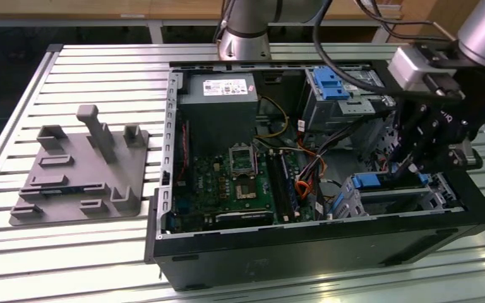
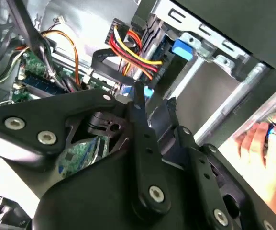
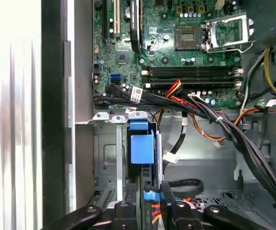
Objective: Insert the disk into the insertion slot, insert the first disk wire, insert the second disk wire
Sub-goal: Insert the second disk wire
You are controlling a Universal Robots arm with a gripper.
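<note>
Gripper: I had the gripper lowered into the open computer case, at its corner on the exterior view's right. In the first wrist view its fingertips stood close together on a small blue connector; I could not tell whether they truly clamped it or only touched it.
Wire: yellow, red and orange leads ran to a black plug just ahead of the gripper in the second wrist view.
Disk: the disk sat already inside the insertion slot, directly ahead of the gripper; I saw mainly its bright blue frame standing upright in the silver cage. In the exterior view the blue frame showed just beside the gripper, on the side toward the motherboard.
Cables: a thick black bundle passed across the cage beyond the blue frame, with orange and red wires beneath it.
Motherboard: the green board lay farther out from the gripper, past the cage, with its memory slots nearest the cage edge.
Second bay: a grey bay with a blue latch stood well apart from the gripper, toward the arm's base.
Person: a hand rested outside the case wall, near the gripper's side.
Bench: the slatted metal bench carried the case and, well away from the gripper, a grey fixture plate.
</note>
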